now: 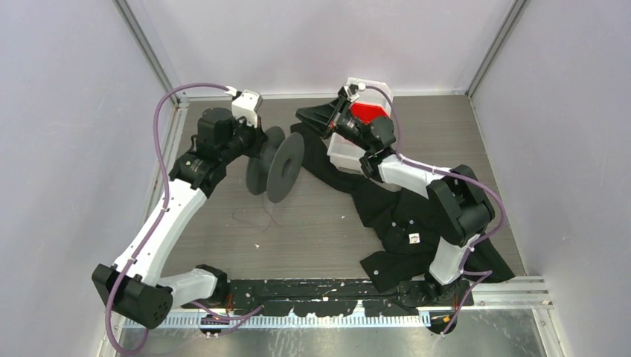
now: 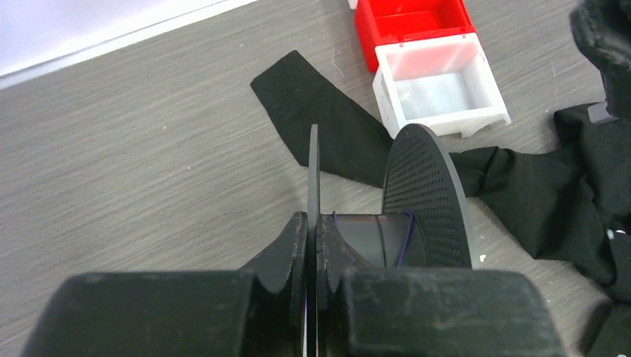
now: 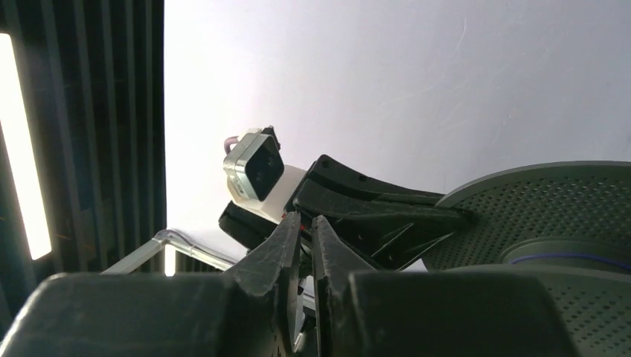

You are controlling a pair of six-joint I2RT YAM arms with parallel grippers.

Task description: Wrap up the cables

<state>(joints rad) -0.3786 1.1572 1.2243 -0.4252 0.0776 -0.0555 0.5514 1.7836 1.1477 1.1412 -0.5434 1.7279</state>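
Left of centre toward the table's far edge, the dark grey reel [image 1: 286, 168] stands on edge, the left gripper [image 2: 312, 218] clamped on one flange, a few turns of thin purple wire [image 2: 406, 238] on its hub, while the right gripper [image 3: 306, 219], fingers nearly together, hovers just beside it.

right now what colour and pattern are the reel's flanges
Reel flange: dark grey, dotted with small holes; clearest in the left wrist view.

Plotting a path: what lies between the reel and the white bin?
A black garment sleeve lies flat between the reel and the white bin; the top external view shows it.
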